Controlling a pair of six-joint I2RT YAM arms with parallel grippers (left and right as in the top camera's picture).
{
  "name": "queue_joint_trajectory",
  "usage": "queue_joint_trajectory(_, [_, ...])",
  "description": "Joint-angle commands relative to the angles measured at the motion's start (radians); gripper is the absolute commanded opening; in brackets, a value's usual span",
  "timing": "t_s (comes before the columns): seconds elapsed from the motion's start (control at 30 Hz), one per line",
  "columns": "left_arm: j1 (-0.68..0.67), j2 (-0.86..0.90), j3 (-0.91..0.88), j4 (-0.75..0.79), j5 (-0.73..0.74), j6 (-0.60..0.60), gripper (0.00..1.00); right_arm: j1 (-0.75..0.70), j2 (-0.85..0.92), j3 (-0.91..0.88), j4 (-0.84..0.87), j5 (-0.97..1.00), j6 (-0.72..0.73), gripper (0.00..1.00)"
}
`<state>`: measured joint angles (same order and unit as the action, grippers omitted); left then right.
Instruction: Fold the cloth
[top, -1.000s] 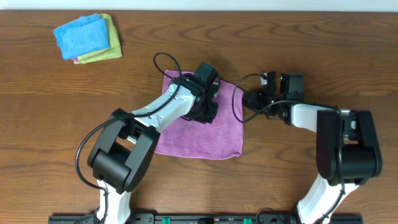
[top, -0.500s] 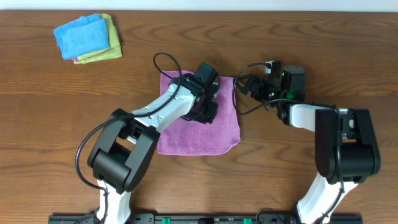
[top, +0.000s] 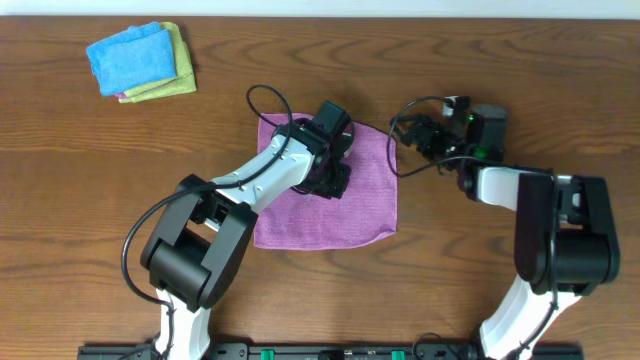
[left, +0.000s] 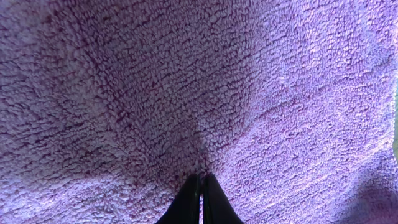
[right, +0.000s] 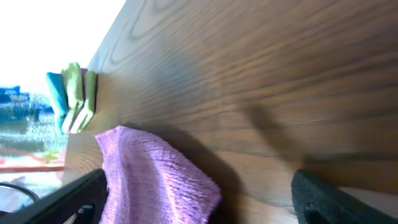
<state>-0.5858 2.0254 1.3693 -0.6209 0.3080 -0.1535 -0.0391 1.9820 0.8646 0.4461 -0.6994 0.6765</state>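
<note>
Purple cloth | pinched under left hand | right hand spread at its edge

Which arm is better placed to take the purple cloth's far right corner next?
Right, likely: the right gripper is open beside that corner of the purple cloth; left gripper is shut on its middle.

Purple cloth was terry microfibre, rough looped pile, matt, table was brown wood-grain w/ slight satin sheen, stacked cloths looked same soft matt fabric, arm shells were smooth white plastic, semi-gloss, joints were matt blk plastic.
</note>
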Motion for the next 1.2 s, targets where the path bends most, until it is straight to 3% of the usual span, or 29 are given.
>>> queue_joint_trajectory(0.0, [-0.005,-0.023,-0.008,-0.003,-0.004,0.006,0.06,-0.029,0.015,0.015,-0.015,-0.121,0.011,0.84])
queue_joint_trajectory(0.07, [-0.005,-0.023,-0.008,-0.003,-0.004,0.008,0.06,-0.035,0.015,0.015,-0.042,-0.194,0.011,0.72])
queue_joint_trajectory(0.1, [-0.004,-0.023,-0.008,-0.003,-0.005,0.008,0.06,-0.034,0.015,0.015,-0.06,-0.218,0.011,0.6])
queue_joint_trajectory(0.17, [-0.004,-0.023,-0.008,-0.003,-0.005,0.008,0.06,-0.029,0.015,0.015,-0.101,-0.249,0.011,0.25])
queue_joint_trajectory(0.23, [-0.004,-0.023,-0.008,-0.003,-0.004,0.008,0.06,-0.023,0.015,0.015,-0.149,-0.251,0.011,0.01])
queue_joint_trajectory(0.43, [-0.004,-0.023,-0.008,-0.003,-0.004,0.008,0.06,-0.022,0.016,0.015,-0.295,-0.104,-0.005,0.02])
queue_joint_trajectory(0.73, [-0.004,-0.023,-0.008,-0.003,-0.004,0.008,0.06,-0.005,0.019,0.015,-0.304,-0.006,-0.004,0.02])
queue_joint_trajectory(1.17, [-0.004,-0.023,-0.008,-0.005,-0.004,0.008,0.06,0.045,0.122,0.015,-0.112,-0.003,0.079,0.01])
